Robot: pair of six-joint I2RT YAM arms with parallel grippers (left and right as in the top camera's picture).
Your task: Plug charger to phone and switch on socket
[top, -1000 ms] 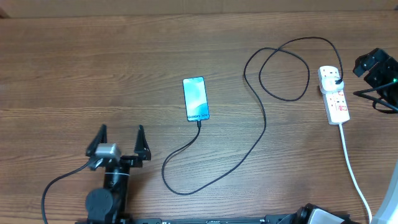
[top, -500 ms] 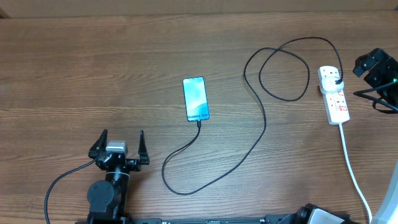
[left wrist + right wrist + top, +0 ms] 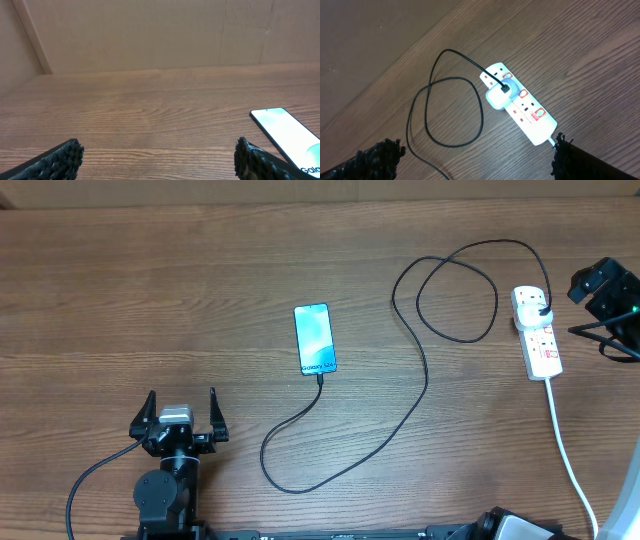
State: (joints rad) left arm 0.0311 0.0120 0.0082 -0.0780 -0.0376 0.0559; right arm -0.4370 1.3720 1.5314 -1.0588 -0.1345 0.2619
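Holding still at the worktop's near edge, the left arm is carrying wide, empty jaws, the right jaws gaping emptily near the socket, the phone lying centrally with the charger, whose loop a switch-press is probably risking snagging.

Two black arms.
The left arm has a grey wrist block and a trailing black cable; the left gripper has nubbly black fingers.

phone in the middle, charger from its near end rightward to the socket
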